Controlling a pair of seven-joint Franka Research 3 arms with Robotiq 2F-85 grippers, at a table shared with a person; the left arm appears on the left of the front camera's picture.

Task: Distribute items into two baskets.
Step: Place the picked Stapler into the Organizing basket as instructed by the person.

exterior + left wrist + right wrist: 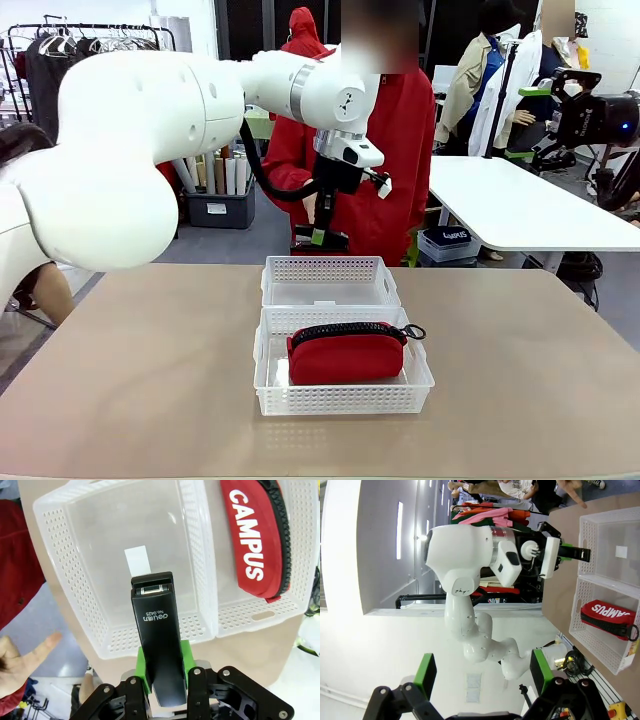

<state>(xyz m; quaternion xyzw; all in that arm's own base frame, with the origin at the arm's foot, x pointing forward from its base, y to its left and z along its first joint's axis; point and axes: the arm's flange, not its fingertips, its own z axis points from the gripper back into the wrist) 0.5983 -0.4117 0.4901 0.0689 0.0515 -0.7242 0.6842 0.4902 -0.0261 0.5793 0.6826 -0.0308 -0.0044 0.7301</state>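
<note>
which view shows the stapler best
The left wrist view: the black stapler fills the centre, clamped between the left gripper's green pads above the empty basket. The front view shows only a dark sliver; the right wrist view shows it small and side-on.

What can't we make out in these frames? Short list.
- Black desk stapler, left wrist view: rear end covered by the left gripper shut on it.
- Red fabric pouch, same view: upper end cut off by the top edge.
- Far white plastic basket, front view: stapler's height above it is unreadable.
</note>
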